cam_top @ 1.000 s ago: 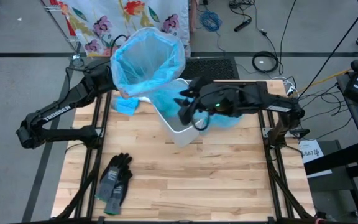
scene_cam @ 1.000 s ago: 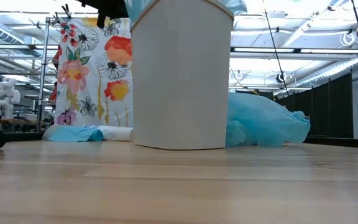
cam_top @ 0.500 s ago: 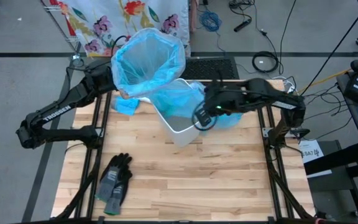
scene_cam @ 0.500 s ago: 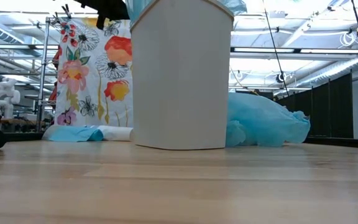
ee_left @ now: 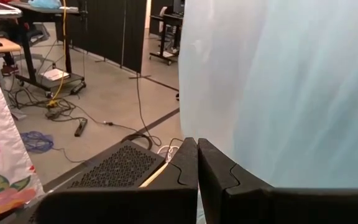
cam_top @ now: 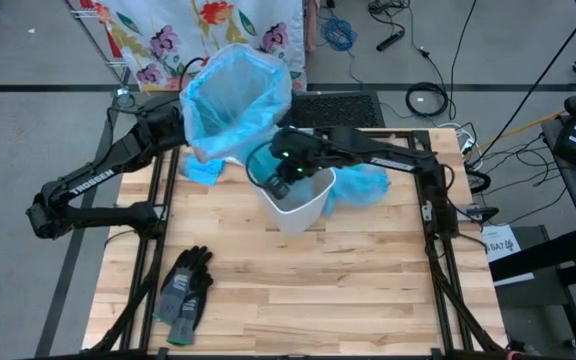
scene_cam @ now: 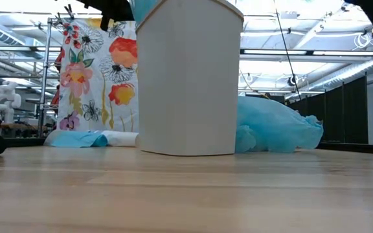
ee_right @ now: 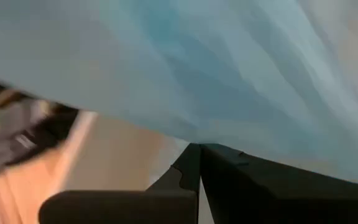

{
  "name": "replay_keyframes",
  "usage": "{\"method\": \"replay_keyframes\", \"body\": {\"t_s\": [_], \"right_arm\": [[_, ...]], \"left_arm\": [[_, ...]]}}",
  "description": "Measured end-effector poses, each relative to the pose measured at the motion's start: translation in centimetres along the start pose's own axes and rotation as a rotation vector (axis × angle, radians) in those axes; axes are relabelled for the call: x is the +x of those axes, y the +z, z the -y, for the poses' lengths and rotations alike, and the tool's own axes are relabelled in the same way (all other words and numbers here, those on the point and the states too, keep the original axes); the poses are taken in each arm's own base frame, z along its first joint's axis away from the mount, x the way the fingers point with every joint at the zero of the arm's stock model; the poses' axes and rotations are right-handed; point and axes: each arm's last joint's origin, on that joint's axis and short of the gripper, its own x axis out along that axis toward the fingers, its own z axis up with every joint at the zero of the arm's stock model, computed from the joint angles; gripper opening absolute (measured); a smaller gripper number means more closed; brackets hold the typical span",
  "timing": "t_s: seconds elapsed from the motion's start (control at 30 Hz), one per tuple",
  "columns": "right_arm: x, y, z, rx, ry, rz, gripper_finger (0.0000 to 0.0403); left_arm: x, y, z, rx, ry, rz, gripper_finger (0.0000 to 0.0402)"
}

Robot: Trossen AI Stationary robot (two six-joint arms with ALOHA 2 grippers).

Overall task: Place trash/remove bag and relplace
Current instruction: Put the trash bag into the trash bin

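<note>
Fingers of my right gripper pinched shut on the blue bag over the white bin, my left gripper closed on its far edge, no trash seen.

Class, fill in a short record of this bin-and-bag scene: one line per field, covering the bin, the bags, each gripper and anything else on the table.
bin: white bin standing upright near the table's middle
lifted bag: blue bag held open above the table's back-left
loose bag: crumpled blue bag lying on the table beside the bin
left gripper: jaws shut, at the lifted bag's plastic
right gripper: jaws shut, over the bin's rim, blue plastic right in front
other: dark grey gloves at the front-left
trash: none visible
</note>
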Motion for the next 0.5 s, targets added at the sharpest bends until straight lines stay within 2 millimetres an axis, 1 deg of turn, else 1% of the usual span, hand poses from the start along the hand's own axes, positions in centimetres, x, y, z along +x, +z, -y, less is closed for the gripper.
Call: {"method": "replay_keyframes", "body": {"t_s": [0.1, 0.17, 0.23, 0.33, 0.43, 0.5], "right_arm": [[1.1, 0.9, 0.1, 0.003, 0.072, 0.026, 0.0], [1.2, 0.7, 0.3, 0.013, 0.071, -0.006, 0.0], [0.7, 0.3, 0.6, 0.017, 0.044, -0.047, 0.0], [-1.0, -0.2, 1.0, 0.017, -0.027, -0.047, 0.0], [-3.4, 0.0, 1.0, -0.016, -0.1, 0.077, 0.0], [-4.5, 0.4, 0.8, -0.048, -0.127, 0.176, 0.0]], "left_arm": [[0.0, 0.0, 0.0, 0.0, 0.0, -0.001, 0.0], [0.0, -0.1, 0.0, -0.002, 0.002, -0.015, 0.0], [0.0, -0.4, 0.0, -0.004, 0.004, -0.036, 0.0], [0.0, -0.6, -0.1, -0.006, 0.008, -0.063, 0.0], [0.0, -0.7, -0.1, -0.007, 0.009, -0.073, 0.0], [0.0, -0.7, -0.1, -0.007, 0.009, -0.071, 0.0]]}}
